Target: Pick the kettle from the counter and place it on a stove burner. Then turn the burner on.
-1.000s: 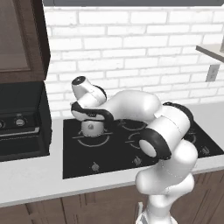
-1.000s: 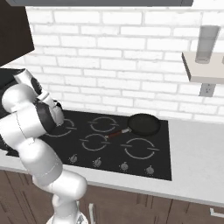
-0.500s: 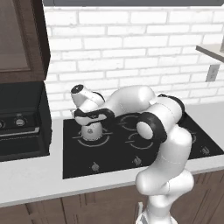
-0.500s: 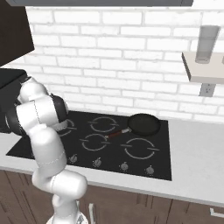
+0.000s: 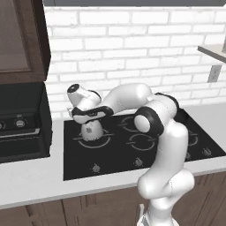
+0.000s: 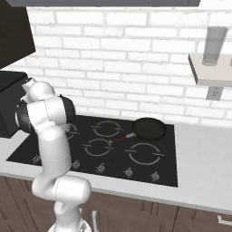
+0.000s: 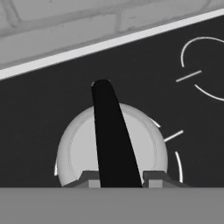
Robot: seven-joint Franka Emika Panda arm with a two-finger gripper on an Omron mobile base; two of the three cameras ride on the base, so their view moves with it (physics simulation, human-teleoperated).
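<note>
The white arm folds at its elbow over the black glass cooktop (image 5: 114, 154) and reaches left and low, wrist level. Its gripper (image 5: 90, 115) is pinched on the black handle of the kettle (image 5: 91, 130), which sits upright on the stove burner (image 5: 95, 140) at the cooktop's rear left corner (handle's long axis running toward the brick wall (image 7: 65, 26)).

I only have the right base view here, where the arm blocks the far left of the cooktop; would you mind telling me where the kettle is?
Observer: The kettle stands over a ring at the cooktop's left side.
Operator: Is it gripped?
Observer: Yes; in the hand view the gripper is shut on its black handle.
Operator: Is the ring centred under it?
Observer: In the hand view, arcs of the ring show beside it.
</note>
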